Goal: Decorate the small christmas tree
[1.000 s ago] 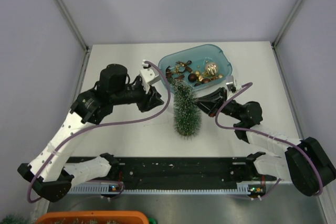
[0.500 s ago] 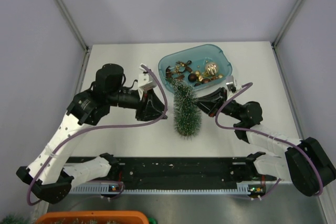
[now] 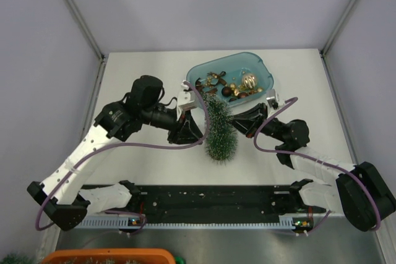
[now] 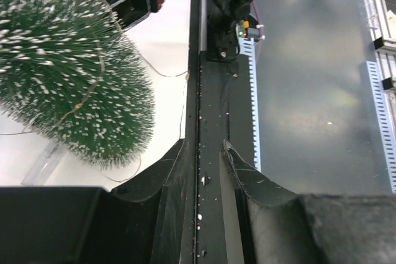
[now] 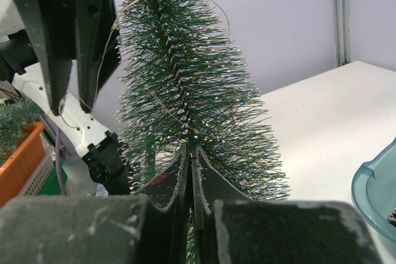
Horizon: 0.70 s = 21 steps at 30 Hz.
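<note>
right fingers (image 5: 177, 182) closed at tree (image 5: 185, 91); left fingers (image 4: 162, 176) apart

From above, the small christmas tree (image 3: 219, 134), a slender cone of dark green bristles with whitish tips, covers its own foot, and its bristles swallow the tips of the right gripper (image 5: 189, 151). In the right wrist view those black fingers (image 5: 210, 180) meet in a slit too narrow to tell whether the thin wire (image 4: 102, 51) lies in it. The left wrist view cuts the tree off at its top and left edges. The trinkets (image 3: 232, 85) in the translucent blue oval tray (image 3: 265, 71) include a large gold bauble, dark brown baubles and brown bows. An orange plastic crate (image 3: 111, 255) is cut by the bottom edge of the top view.
</note>
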Each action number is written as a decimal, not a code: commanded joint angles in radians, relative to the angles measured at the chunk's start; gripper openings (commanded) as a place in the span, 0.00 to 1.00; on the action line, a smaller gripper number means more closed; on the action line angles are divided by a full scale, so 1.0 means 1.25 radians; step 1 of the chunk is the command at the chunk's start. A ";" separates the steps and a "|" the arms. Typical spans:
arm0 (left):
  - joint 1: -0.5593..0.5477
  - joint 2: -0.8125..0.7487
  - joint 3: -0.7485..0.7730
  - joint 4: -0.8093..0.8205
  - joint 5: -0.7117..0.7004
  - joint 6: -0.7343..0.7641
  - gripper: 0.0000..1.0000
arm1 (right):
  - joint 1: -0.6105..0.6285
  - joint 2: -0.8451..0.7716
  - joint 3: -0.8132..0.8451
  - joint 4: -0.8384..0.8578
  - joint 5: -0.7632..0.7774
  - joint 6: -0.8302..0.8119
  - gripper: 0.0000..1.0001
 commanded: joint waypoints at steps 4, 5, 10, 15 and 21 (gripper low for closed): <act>-0.011 0.032 0.039 0.024 -0.065 0.022 0.23 | -0.007 -0.016 0.002 0.192 -0.013 0.000 0.00; -0.012 0.032 0.034 0.031 -0.068 0.019 0.19 | -0.007 -0.014 0.002 0.194 -0.012 0.000 0.00; -0.021 0.026 0.008 0.033 -0.070 0.022 0.15 | -0.007 -0.013 0.002 0.195 -0.013 0.000 0.00; -0.021 0.017 -0.003 0.032 -0.068 0.017 0.24 | -0.007 -0.013 0.002 0.199 -0.012 0.001 0.00; -0.021 0.020 0.008 0.033 -0.052 0.017 0.23 | -0.006 -0.009 0.003 0.204 -0.013 0.006 0.00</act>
